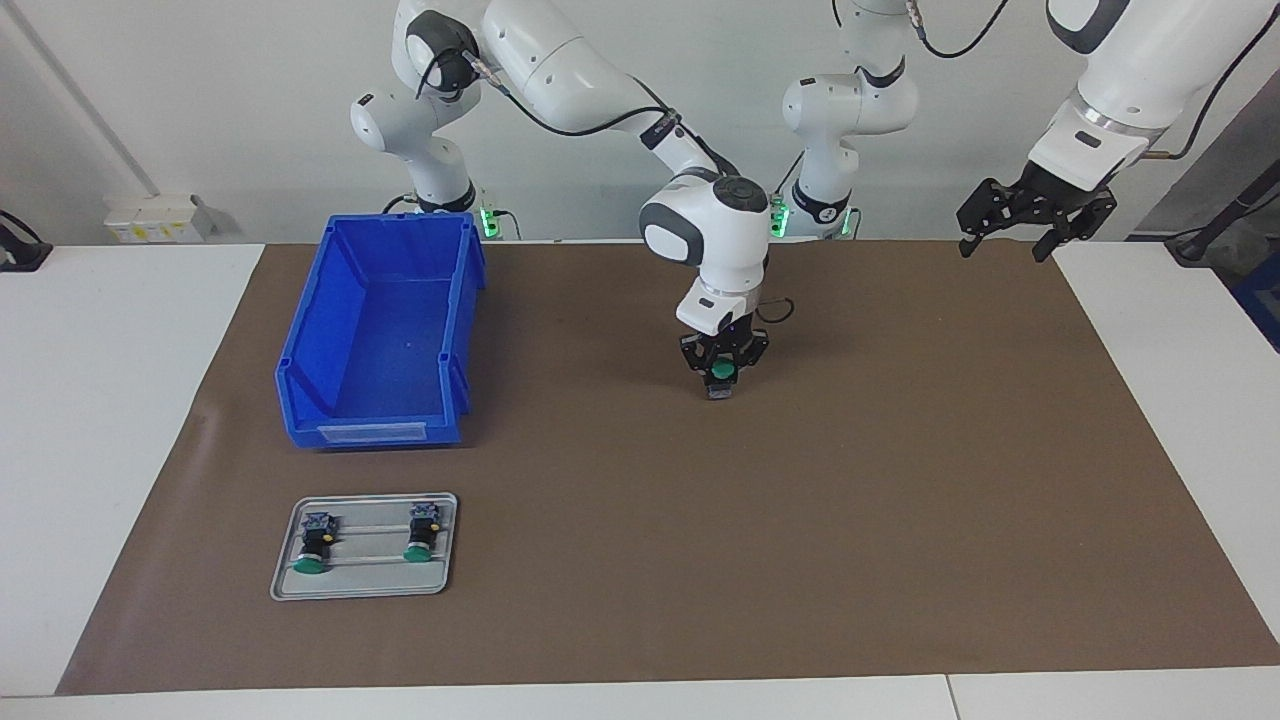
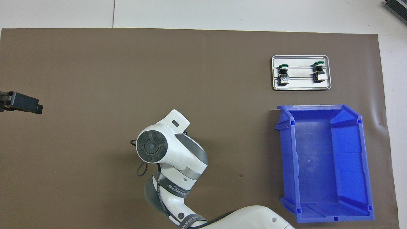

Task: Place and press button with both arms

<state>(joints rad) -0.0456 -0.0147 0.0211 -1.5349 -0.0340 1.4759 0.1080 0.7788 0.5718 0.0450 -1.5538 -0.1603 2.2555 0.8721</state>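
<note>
A button (image 1: 722, 370) with a green cap sits mid-mat, its cap turned away from the robots and its grey end at the mat. My right gripper (image 1: 722, 378) points straight down and is shut on this button. In the overhead view the right arm's wrist (image 2: 152, 146) hides both the gripper and the button. My left gripper (image 1: 1006, 240) hangs open and empty in the air over the mat's edge at the left arm's end. Only its tip (image 2: 22, 103) shows at the edge of the overhead view.
A grey tray (image 1: 370, 578) (image 2: 301, 84) holding two more green-capped buttons lies toward the right arm's end, farther from the robots than the empty blue bin (image 1: 370, 432) (image 2: 287, 159). A brown mat (image 1: 900, 520) covers the table's middle.
</note>
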